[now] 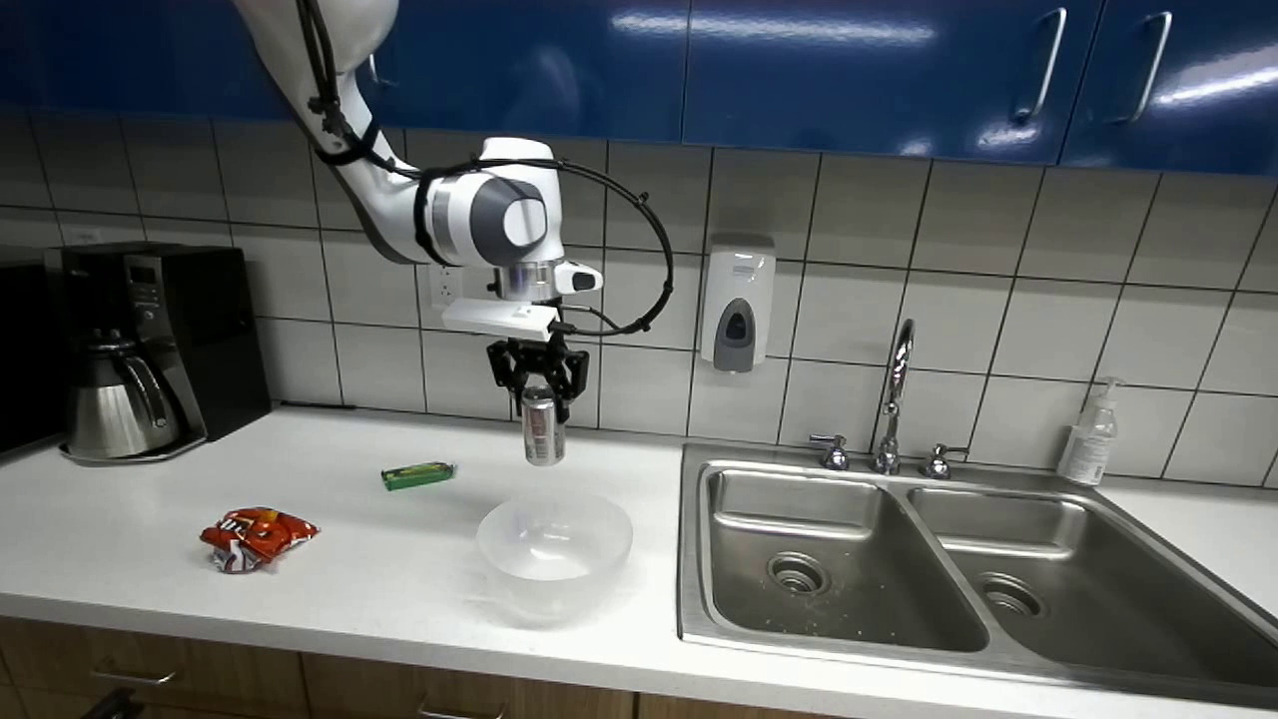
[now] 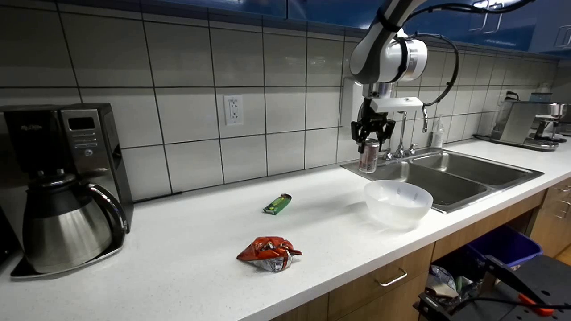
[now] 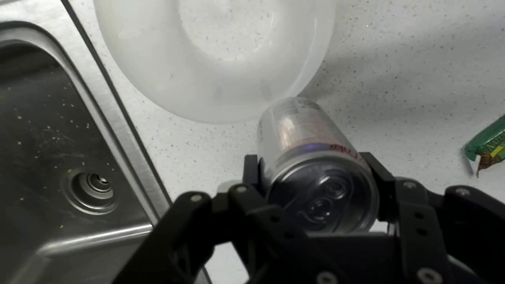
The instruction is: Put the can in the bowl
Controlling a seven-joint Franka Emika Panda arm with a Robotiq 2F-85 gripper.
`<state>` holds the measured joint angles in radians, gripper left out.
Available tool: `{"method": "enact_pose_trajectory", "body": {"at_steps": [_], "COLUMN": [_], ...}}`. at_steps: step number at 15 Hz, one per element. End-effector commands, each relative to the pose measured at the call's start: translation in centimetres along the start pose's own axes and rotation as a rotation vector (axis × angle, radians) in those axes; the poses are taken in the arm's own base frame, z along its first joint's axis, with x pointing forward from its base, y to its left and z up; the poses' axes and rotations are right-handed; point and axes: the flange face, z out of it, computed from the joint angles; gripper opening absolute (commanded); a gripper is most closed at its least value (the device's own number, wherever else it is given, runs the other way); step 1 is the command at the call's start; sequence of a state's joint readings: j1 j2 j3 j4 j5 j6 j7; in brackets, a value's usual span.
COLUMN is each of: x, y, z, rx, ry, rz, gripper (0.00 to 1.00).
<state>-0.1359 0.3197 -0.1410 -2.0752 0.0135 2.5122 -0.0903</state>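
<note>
My gripper [image 1: 542, 397] is shut on a silver can [image 1: 544, 439] and holds it upright above the counter. In an exterior view the gripper [image 2: 370, 140] and the can [image 2: 369, 160] are up near the sink, behind and above the bowl. The bowl [image 1: 555, 591] is translucent white and stands on the counter; it also shows in an exterior view [image 2: 397, 215]. In the wrist view the can's top faces the camera and the can [image 3: 303, 126] sits between both fingers [image 3: 315, 173]. Its lower end overlaps the near rim of the bowl [image 3: 213, 94] in that picture. The bowl looks empty.
A green wrapped bar [image 1: 418, 475] and a red snack bag [image 1: 258, 539] lie on the counter. The double sink [image 1: 693, 569] with its faucet [image 1: 896, 389] is beside the bowl. A soap dispenser [image 1: 737, 300] hangs on the tiled wall. A coffee maker [image 2: 89, 138] stands at the counter's end.
</note>
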Motion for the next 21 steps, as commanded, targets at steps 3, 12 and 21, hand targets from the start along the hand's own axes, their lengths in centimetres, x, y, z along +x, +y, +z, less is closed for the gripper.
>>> {"method": "enact_pose_trajectory", "body": {"at_steps": [3,12,21], "x": [-2.3,-5.7,-6.2], "y": [3.7,4.8,4.6], "z": [-0.1,3.4,8.3], "rx": [-0.021,-0.068,-0.082], "ry": [-0.024,-0.117,-0.117], "rz": [0.074,0.112,0.138], "gripper": [0.38,0.38,0.38]}}
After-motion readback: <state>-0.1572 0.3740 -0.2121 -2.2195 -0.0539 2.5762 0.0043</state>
